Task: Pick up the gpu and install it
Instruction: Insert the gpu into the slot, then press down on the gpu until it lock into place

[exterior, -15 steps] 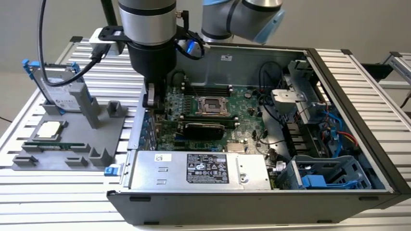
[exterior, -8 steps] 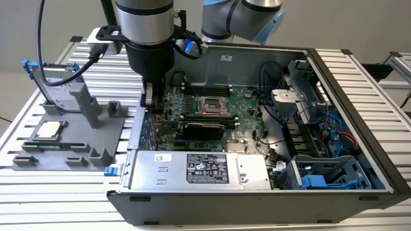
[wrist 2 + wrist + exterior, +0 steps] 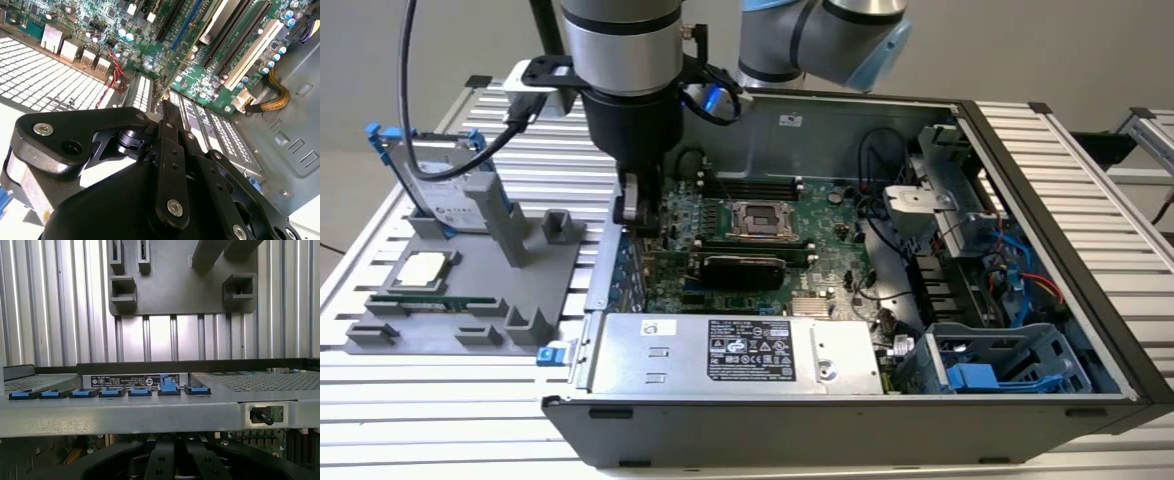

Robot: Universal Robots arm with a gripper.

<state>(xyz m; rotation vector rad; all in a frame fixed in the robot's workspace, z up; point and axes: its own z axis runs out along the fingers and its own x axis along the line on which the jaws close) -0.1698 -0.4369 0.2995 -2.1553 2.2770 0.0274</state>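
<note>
Gripper [image 3: 631, 210] left of centre in exterior view, down inside computer case [image 3: 1067, 250]. Jaws narrow, pinching gpu [image 3: 166, 95] edge-on over motherboard [image 3: 761, 235] expansion slots, beside rear wall.

A ribbed aluminium table [image 3: 440, 390] of long parallel slats carries an open computer case [image 3: 1067, 300], and just beside the case, on the exterior view's left, a grey plastic parts holder [image 3: 580, 262] lying flat on the slats, touching or nearly touching the case wall.
</note>
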